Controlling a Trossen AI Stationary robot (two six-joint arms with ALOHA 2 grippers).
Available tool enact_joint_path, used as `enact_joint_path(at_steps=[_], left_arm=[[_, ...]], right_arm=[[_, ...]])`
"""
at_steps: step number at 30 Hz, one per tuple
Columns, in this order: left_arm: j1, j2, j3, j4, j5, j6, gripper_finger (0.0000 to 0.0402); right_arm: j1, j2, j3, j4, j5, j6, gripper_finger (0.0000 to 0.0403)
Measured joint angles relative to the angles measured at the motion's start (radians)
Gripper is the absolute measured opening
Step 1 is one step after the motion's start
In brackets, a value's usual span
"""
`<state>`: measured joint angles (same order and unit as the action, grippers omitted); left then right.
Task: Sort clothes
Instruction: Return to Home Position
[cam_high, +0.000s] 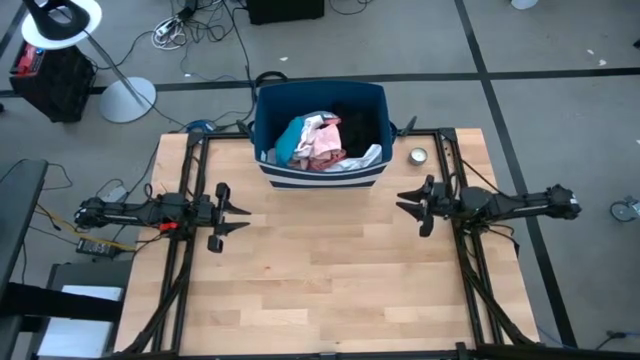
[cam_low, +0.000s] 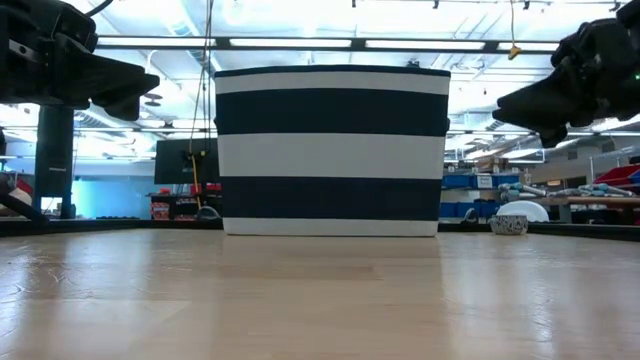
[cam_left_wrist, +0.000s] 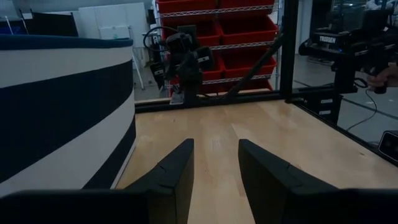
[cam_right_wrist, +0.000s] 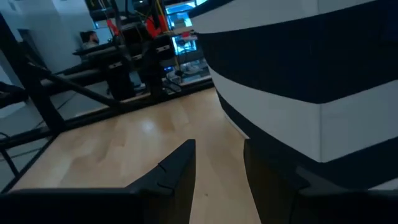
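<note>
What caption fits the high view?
Overhead: clothes in bin; left tool and right tool open, empty, above table; tin beside bin.

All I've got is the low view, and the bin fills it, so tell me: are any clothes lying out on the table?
Observer: None that I can see on the table from above. The clothes sit piled inside the bin.
Operator: Is either gripper holding anything?
Observer: No. The wrist views show the left gripper and the right gripper both open, with nothing between the fingers.
</note>
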<state>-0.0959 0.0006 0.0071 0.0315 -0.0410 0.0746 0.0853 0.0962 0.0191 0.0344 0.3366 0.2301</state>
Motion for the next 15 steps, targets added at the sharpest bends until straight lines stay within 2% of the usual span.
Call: enact_joint_path(at_steps=[8,15], left_arm=[[0.000,0.000,0.000,0.004,0.000,0.000,0.0131],[0.000,0.000,0.000,0.007,0.000,0.000,0.0131]], right_arm=[[0.000,0.118,-0.010,0.030,0.062,-0.014,0.0137],[0.000,0.188,-0.011,0.037,0.319,0.038,0.0137]])
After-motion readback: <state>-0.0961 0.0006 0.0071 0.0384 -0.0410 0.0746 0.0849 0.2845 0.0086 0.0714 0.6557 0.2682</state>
